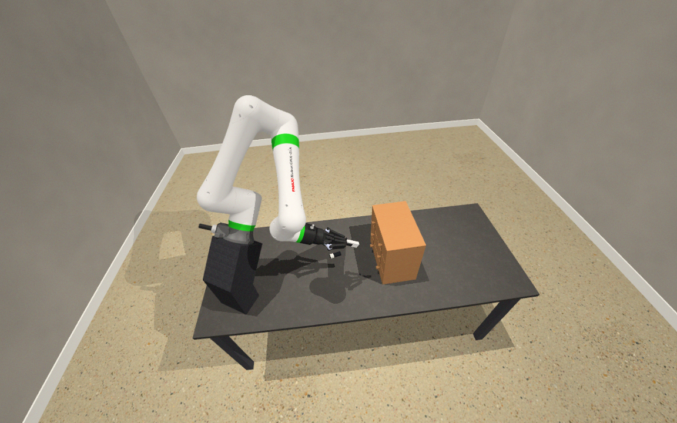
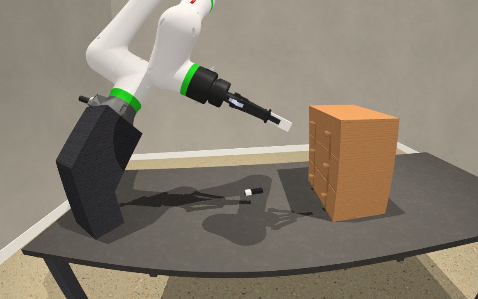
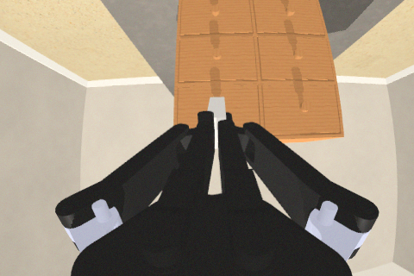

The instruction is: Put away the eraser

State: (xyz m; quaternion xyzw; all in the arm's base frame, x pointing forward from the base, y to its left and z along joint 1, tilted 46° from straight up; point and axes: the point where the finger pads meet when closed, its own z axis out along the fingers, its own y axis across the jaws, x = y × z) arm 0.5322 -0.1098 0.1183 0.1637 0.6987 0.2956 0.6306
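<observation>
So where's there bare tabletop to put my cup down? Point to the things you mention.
Behind the orange chest (image 1: 405, 226) (image 2: 367, 163), toward the table's far short edge, looks bare. It's crowded between the black stand (image 1: 230, 273) (image 2: 88, 174) and chest: the eraser (image 1: 334, 255) (image 2: 253, 191) lies there, jaws overhead.

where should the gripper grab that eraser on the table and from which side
I'd grip the dark part of the eraser across its two long sides, coming straight down from above. It lies flat and is longer than wide, so its narrow width suits the fingers. The gripper is shut and would need to open first.
</observation>
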